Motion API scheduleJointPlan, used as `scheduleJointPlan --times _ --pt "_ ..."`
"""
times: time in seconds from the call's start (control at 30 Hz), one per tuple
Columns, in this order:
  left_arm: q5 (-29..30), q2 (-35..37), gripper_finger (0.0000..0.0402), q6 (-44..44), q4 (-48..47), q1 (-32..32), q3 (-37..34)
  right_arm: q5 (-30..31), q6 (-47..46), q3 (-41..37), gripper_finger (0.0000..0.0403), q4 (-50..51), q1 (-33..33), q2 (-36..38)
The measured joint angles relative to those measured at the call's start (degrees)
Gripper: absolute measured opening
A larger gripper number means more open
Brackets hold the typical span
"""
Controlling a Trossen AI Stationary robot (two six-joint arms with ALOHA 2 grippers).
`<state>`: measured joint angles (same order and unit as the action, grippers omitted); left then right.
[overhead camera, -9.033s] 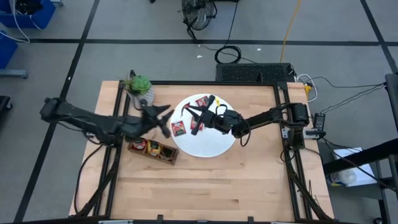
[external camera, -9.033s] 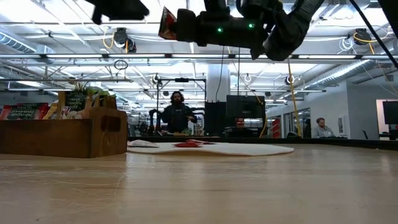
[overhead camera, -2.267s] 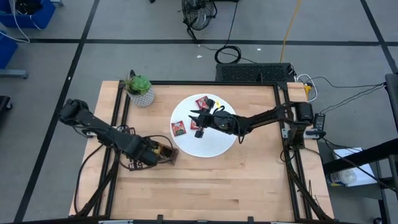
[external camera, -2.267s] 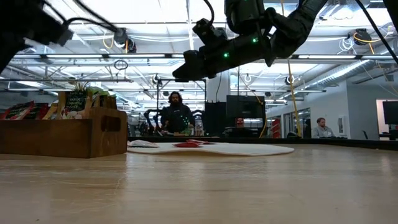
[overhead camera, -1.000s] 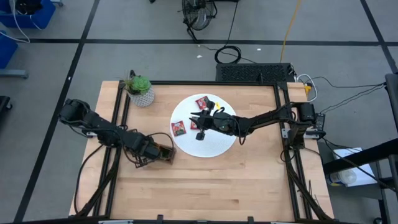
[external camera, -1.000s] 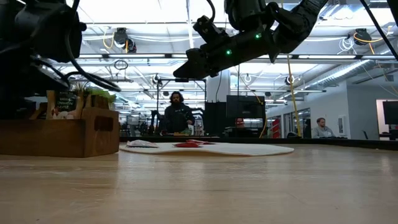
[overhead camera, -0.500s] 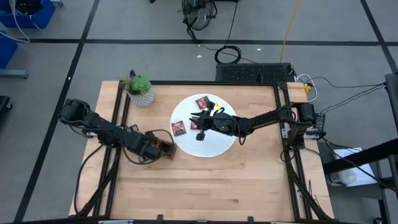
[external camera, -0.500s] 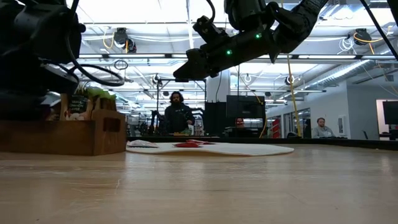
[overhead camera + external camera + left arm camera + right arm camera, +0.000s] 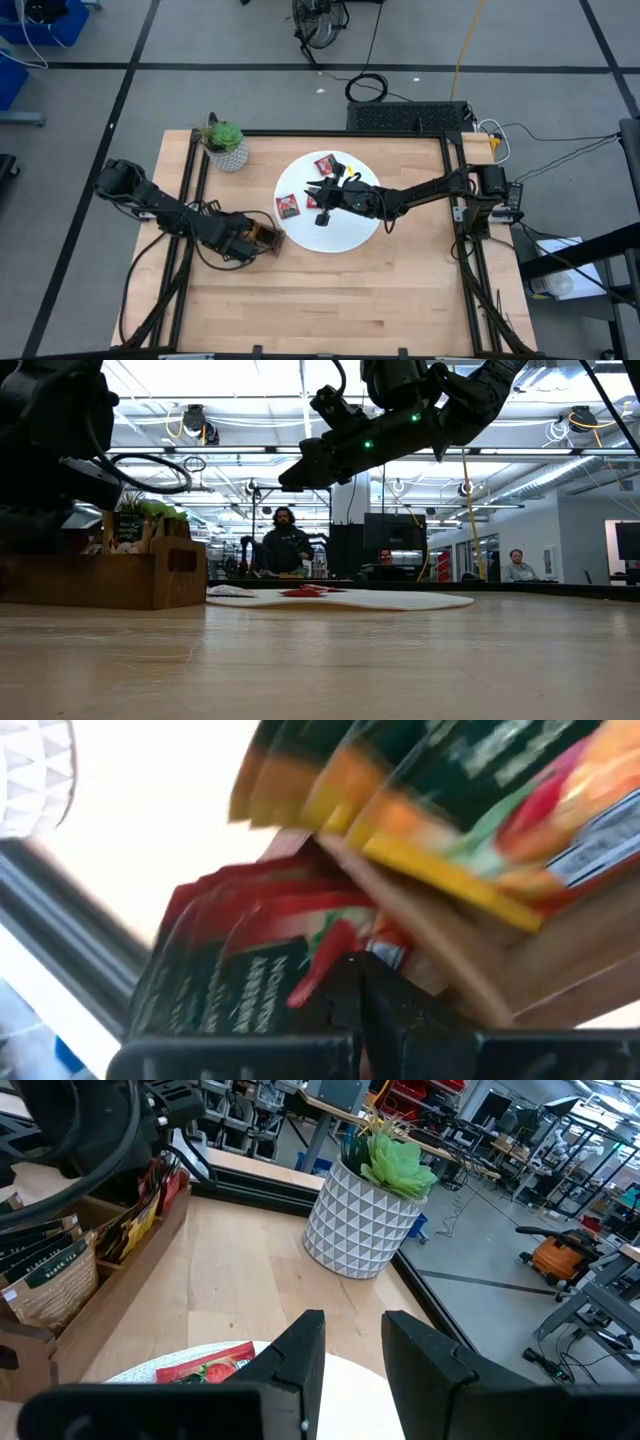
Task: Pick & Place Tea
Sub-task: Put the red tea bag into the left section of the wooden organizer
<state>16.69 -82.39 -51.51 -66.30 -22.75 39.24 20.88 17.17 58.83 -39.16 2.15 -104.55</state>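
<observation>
A long wooden tray [image 9: 268, 236] lies left of the white disc [image 9: 345, 236], largely under my left gripper [image 9: 243, 243]. That gripper is shut and tips steeply down into the tray, among red tea sachets [image 9: 240, 950] standing on edge. Orange-yellow sachets [image 9: 450, 830] fill the compartment beyond a wooden divider. Red sachets [image 9: 325, 163] [image 9: 288, 206] lie flat on the disc. My right gripper [image 9: 318, 190] hangs open above the disc, holding nothing [image 9: 352, 1345]. My left gripper has its shut fingertips [image 9: 350, 982] against the upper edges of the red sachets [image 9: 320, 955] in one tray compartment. It comes slanting down from above. The sachets stay standing in the tray.
A small green plant in a white pot [image 9: 226, 142] stands at the table's far left corner. Black frame rails [image 9: 195, 160] run along the left and far edges. Bare wood lies toward the near edge. People sit in the room beyond the table [image 9: 284, 545].
My left gripper has come down to the tray from high up near the disc's left edge, now shut, and its wrist has rolled and tipped. The tray has shifted with it: the end toward the disc has slid a little toward the table's right. My right gripper has come down, turned and partly opened, and no longer holds a sachet.
</observation>
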Motion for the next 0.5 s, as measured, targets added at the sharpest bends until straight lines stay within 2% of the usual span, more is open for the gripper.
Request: scheduleJointPlan --times 0.13,0.23,0.37,0.5 --pt "-0.28 0.0 0.0001 -2.14 -2.47 -0.43 0.02 0.0 0.0 0.0 0.0089 0.0 0.0 0.0" --pt "-2.66 0.0 0.0001 -2.86 -4.17 -0.7 0.02 0.0 0.0 0.0 0.0089 0.0 0.0 0.0" --pt "-6.88 0.0 0.0001 -0.91 -4.08 -0.69 0.07 0.0 -0.21 0.0 0.0089 0.0 0.0 0.0" --pt "-7.5 0.0 0.0002 0.01 -3.0 -0.69 0.07 0.0 -0.22 0.0 0.0089 0.0 0.0 0.0"
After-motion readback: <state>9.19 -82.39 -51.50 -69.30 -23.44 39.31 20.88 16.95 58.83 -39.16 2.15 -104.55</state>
